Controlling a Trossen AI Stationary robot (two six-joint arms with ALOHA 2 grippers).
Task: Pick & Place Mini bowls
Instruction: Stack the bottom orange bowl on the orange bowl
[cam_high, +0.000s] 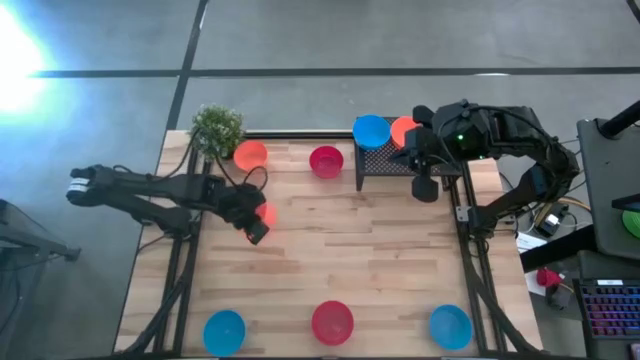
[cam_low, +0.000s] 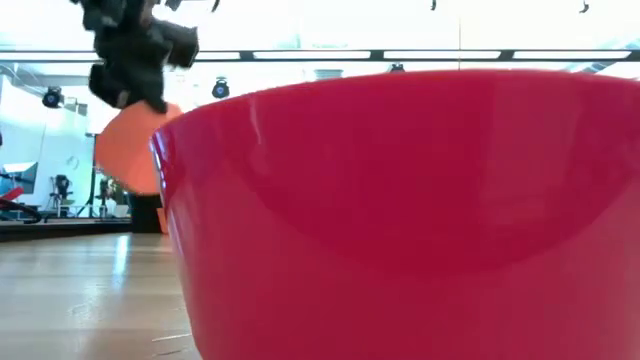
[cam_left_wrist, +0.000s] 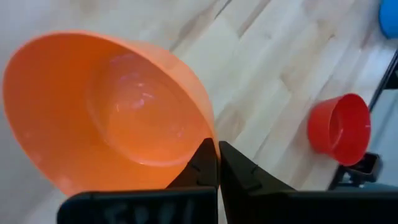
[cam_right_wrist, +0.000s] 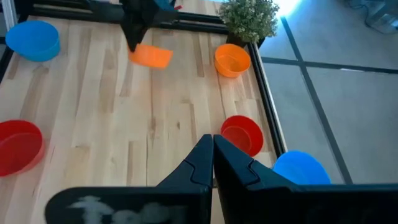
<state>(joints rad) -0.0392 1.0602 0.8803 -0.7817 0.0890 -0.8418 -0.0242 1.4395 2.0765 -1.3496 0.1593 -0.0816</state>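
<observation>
My left gripper (cam_high: 255, 228) is over the table's left middle, shut on an orange mini bowl (cam_left_wrist: 106, 112). In the low view that bowl (cam_low: 130, 150) hangs below the gripper (cam_low: 135, 95), above the wood. My right gripper (cam_right_wrist: 212, 158) is shut and holds nothing; it hangs raised at the back right (cam_high: 423, 182), beside a black rack (cam_high: 385, 165). A blue bowl (cam_high: 371, 130) and an orange bowl (cam_high: 402, 128) sit on the rack's top. On the table itself, an orange bowl (cam_high: 250, 154) and a red bowl (cam_high: 326, 160) stand at the back. My left gripper pinches the orange bowl's rim (cam_left_wrist: 210, 138) between its two fingers, one finger (cam_left_wrist: 200, 167) inside the bowl and the other outside. The fingers slant down from above. The bowl is lifted clear of the table and tipped on its side, its opening toward the wrist.
Along the near edge stand a blue bowl (cam_high: 224, 331), a red bowl (cam_high: 332, 322) that fills the low view (cam_low: 400, 220), and another blue bowl (cam_high: 450, 326). A small green plant (cam_high: 217, 128) stands at the back left corner. The table's middle is bare wood (cam_high: 350, 240).
</observation>
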